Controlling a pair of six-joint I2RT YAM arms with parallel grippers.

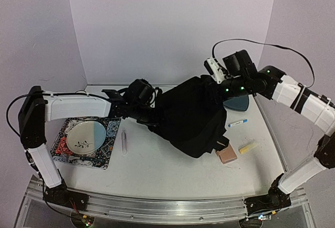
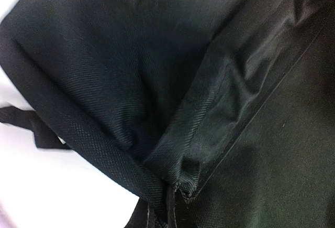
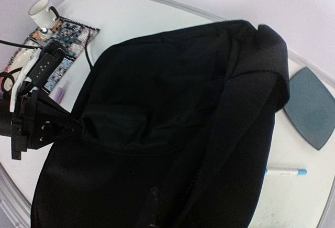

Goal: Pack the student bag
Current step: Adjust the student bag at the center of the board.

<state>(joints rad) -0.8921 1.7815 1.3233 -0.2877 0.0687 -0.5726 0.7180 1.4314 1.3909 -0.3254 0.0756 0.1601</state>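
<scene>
The student bag (image 1: 191,115) covers the mid-worktop (image 1: 157,170), with bare room in front. The left claw (image 1: 151,111) and right claw (image 1: 216,77) meet its edges, and their grip cannot be told.

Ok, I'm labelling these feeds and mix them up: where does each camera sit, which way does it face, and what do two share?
Top external: above and behind the robot, looking down at the table; left arm and right arm show.
Left wrist: close against the student bag fabric; no fingers visible.
Right wrist: above the bag, facing the left pincer; own fingers unseen.
Shared: top and right wrist both show bag, pen, tray.
</scene>
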